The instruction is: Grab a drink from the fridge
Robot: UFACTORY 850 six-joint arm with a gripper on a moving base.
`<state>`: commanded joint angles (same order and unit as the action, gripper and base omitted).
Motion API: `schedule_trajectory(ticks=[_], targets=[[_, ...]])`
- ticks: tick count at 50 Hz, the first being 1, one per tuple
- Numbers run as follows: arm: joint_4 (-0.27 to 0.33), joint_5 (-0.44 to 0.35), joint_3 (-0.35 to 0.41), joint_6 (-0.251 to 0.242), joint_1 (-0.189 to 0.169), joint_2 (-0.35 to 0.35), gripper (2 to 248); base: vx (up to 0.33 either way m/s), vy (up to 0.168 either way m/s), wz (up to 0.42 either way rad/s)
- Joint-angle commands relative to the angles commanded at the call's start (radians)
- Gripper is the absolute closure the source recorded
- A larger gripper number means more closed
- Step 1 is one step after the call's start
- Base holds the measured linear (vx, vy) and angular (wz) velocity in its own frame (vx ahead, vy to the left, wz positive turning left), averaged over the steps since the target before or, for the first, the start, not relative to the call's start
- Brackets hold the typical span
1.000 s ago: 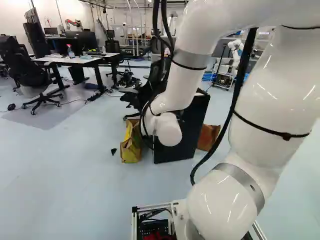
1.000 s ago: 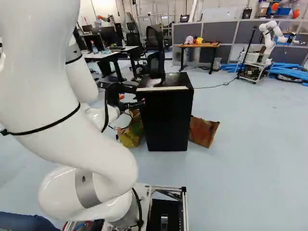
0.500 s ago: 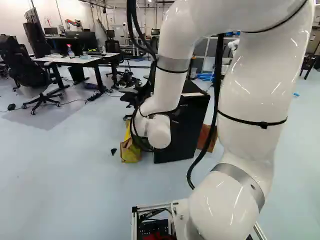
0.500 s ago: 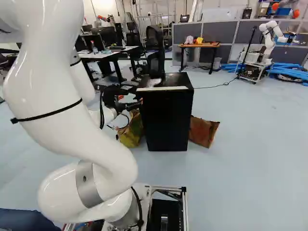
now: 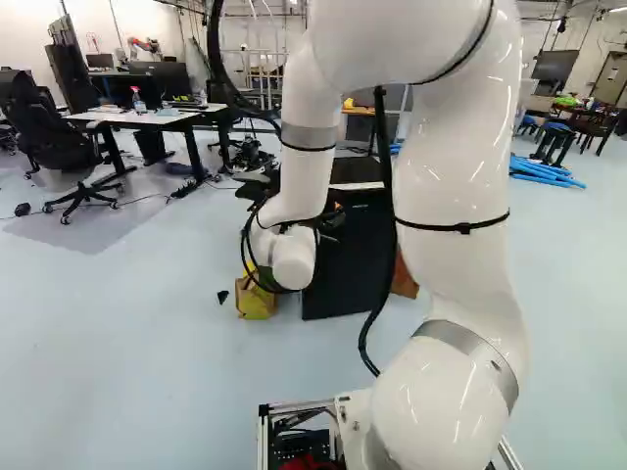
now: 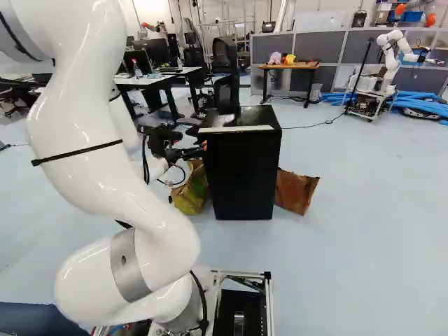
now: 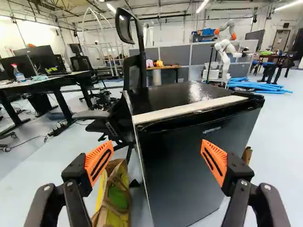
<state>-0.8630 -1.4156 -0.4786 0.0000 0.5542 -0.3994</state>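
Had gripper (image 6: pixel 201 149) spread wide nr fridge (image 6: pixel 243 168), just L of it in R base view. In wrist view, held gripper (image 7: pixel 156 153) w/ orange pads (image 7: pixel 98 163) well apart, tips angled inward. Saw fridge ahead, partly betw. fingers & partly beyond one, w/ door shut & pale strip along top front edge. Couldn't see inside, so couldn't place drink. Found yellow bag (image 7: pixel 116 203) on floor beside fridge, & brown bag (image 6: pixel 296 190) tilted on its other side. Spotted chair (image 7: pixel 134 75) behind fridge, plus desk (image 7: pixel 49 82) w/ spray bottle (image 7: pixel 18 74). Made out another robot (image 6: pixel 390 43) far back, nr blue hoses (image 6: pixel 422 107).
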Motion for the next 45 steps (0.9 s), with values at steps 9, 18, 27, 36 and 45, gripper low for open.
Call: schedule_trajectory(ticks=[9,18,27,36,45], targets=[[-0.035,-0.034,-0.047,0.000,0.004,-0.059,3,0.000,0.000,0.000],[-0.069,-0.064,-0.095,0.000,0.004,-0.115,3,0.000,0.000,0.000],[-0.103,-0.078,-0.143,0.000,0.003,-0.171,3,0.000,0.000,0.000],[-0.136,-0.085,-0.193,0.000,0.000,-0.226,3,0.000,0.000,0.000],[-0.168,-0.091,-0.244,0.000,-0.003,-0.280,3,0.000,0.000,0.000]])
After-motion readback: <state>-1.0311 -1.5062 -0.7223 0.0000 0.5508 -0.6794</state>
